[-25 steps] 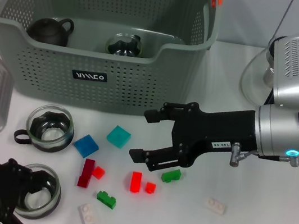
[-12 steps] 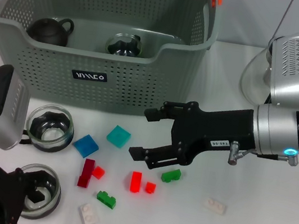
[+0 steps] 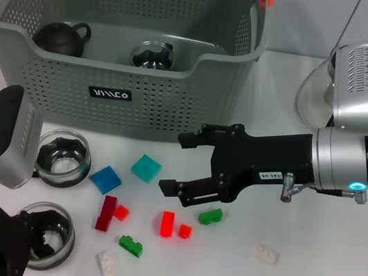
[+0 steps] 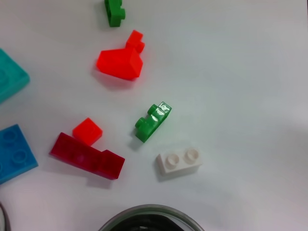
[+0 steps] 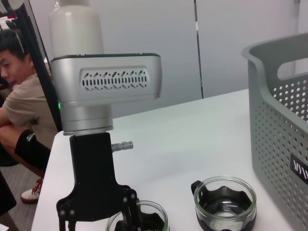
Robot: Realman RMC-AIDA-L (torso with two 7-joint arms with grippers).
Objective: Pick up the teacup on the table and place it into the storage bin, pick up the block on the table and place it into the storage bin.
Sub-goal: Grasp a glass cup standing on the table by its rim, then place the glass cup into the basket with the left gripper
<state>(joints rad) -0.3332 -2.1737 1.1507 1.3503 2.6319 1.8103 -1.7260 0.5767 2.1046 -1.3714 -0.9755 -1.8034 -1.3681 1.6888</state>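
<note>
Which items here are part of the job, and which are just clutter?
Job:
- storage bin
- two glass teacups on the table
- loose blocks
- left gripper around the nearer teacup
- right gripper, open over the blocks

Clutter:
- clear glass vessel at the right

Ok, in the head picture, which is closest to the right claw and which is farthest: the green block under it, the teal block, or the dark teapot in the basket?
From the right claw, which is open above the blocks:
1. The green block, just below its lower finger.
2. The teal block, a bit farther off, on its left side.
3. The dark teapot, farthest, inside the storage bin at its far left.
</note>
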